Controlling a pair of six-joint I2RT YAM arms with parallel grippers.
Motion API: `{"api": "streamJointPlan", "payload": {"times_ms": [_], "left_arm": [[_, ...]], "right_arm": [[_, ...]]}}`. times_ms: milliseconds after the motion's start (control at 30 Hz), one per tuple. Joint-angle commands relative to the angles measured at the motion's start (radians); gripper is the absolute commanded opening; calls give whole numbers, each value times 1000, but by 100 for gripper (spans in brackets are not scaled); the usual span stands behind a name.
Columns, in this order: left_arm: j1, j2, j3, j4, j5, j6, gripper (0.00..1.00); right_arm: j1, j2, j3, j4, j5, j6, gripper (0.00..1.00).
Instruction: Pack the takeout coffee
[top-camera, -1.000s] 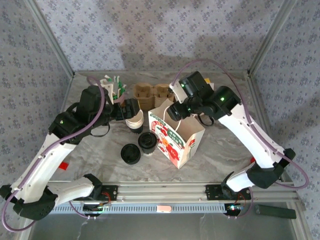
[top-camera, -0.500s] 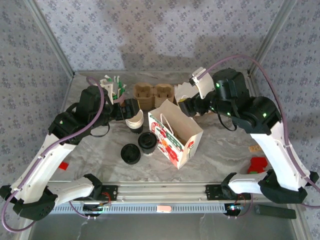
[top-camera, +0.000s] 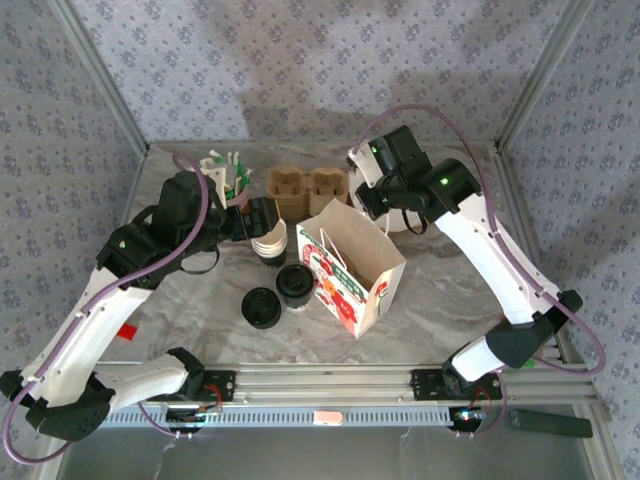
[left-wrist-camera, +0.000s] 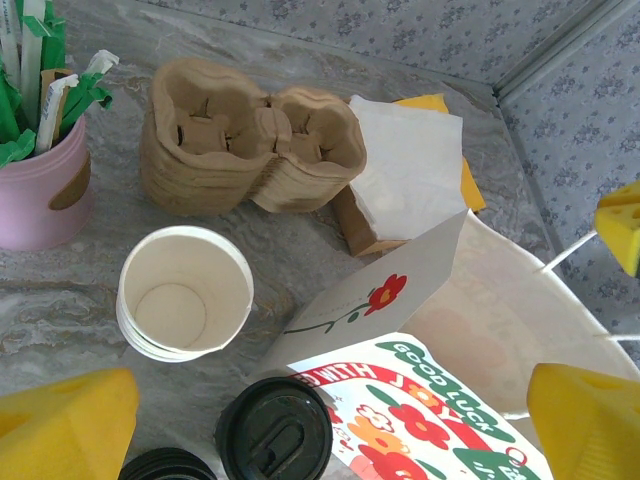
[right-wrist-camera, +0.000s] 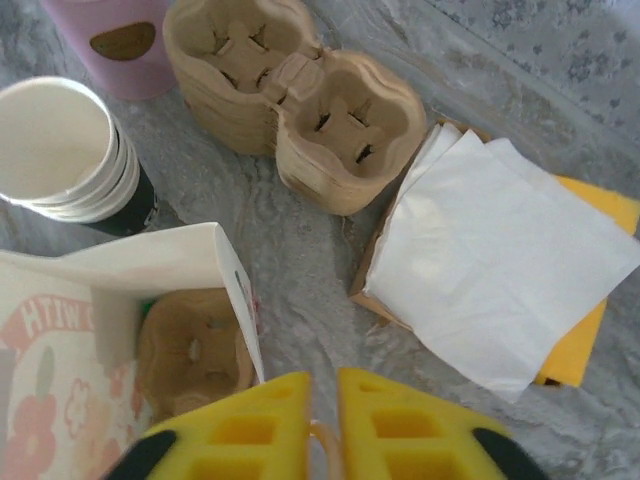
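Observation:
The takeout coffee (top-camera: 295, 283) (left-wrist-camera: 275, 432), a cup under a round black lid, stands on the table against the left side of the flowered paper bag (top-camera: 355, 290) (left-wrist-camera: 440, 420). The bag stands open with a brown cup carrier (right-wrist-camera: 190, 355) at its bottom. My left gripper (top-camera: 262, 218) (left-wrist-camera: 330, 410) hangs open above the coffee and the bag's near corner, holding nothing. My right gripper (top-camera: 365, 205) (right-wrist-camera: 337, 410) is at the bag's far edge, its yellow fingers (right-wrist-camera: 250, 425) nearly together on a thin cord of the bag's handle (right-wrist-camera: 328, 440).
A stack of lidless paper cups (top-camera: 268, 240) (left-wrist-camera: 183, 293) stands behind the coffee, a loose black lid (top-camera: 261, 307) to its left. Stacked cardboard carriers (top-camera: 305, 188) (right-wrist-camera: 300, 95), a pink cup of packets (top-camera: 225, 175) and white napkins (right-wrist-camera: 500, 250) line the back.
The right arm swung out to the right, came back to the bag's far edge, and its jaws closed on the handle cord. The left arm stayed still.

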Motion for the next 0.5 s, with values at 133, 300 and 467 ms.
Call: {"api": "streamJointPlan", "payload": {"times_ms": [133,300,467], "left_arm": [[5,32,49,17,34,11,100],[5,36,50,20,31,14,99],[6,38,46,24,28,12,100]], "right_arm": [[-41,-101,-39,-10,41,32,0],[-79,-127,-53,-15,85,39,0],[-122,-121,-91,9,51,53,11]]}}
